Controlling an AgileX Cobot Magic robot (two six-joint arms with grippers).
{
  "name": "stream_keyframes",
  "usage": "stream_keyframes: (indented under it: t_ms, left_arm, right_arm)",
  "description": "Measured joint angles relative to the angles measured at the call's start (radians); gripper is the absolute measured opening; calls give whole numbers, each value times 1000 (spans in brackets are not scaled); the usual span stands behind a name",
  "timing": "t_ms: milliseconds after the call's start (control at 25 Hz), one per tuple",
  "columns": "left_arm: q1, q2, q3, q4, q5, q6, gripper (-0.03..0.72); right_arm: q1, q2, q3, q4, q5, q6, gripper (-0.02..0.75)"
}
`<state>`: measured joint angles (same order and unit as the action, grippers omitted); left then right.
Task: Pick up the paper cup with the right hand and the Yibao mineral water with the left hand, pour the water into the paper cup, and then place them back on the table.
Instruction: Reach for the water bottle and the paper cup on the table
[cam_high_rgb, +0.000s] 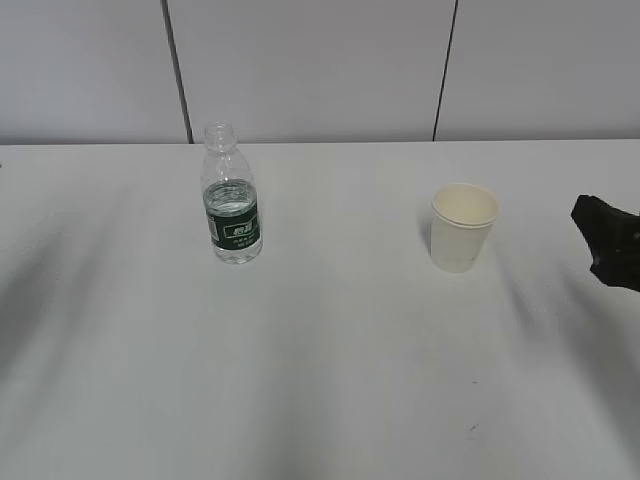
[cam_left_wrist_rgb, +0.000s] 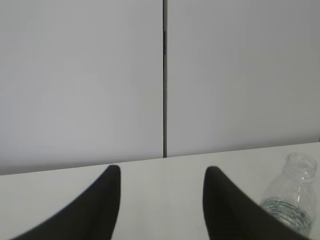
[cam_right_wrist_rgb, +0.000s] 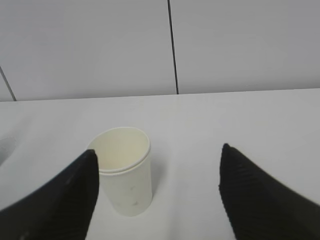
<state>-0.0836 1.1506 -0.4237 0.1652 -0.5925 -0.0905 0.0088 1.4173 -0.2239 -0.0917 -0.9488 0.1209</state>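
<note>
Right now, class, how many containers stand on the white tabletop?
2. A clear plastic bottle with a dark green label stands left of centre; a small white paper cup stands to its right. Nothing seems hidden.

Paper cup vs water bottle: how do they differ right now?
The paper cup is opaque white, short and wide-mouthed; the water bottle is clear with a dark green label, taller and narrow-necked. The bottle holds water; the cup looks empty. Both stand upright, uncovered and ungripped on the table.

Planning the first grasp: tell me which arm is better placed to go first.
Right. The right hand is open with the paper cup near its left finger, and shows in the exterior view; the left hand sees the Yibao mineral water off-centre.
</note>
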Motion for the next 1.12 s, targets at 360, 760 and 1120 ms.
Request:
stream_keyframes:
  t_ms: [360,760,1120]
  left_arm:
    - [0,1,0,0,26,0,342]
    - [0,1,0,0,27,0,342]
    - [0,2,0,0,28,0,342]
  right_arm:
    - [0,168,0,-32,-179,2,585]
    - [0,178,0,-110,-188,4,585]
    - [0,208,0,-123,-193,4,585]
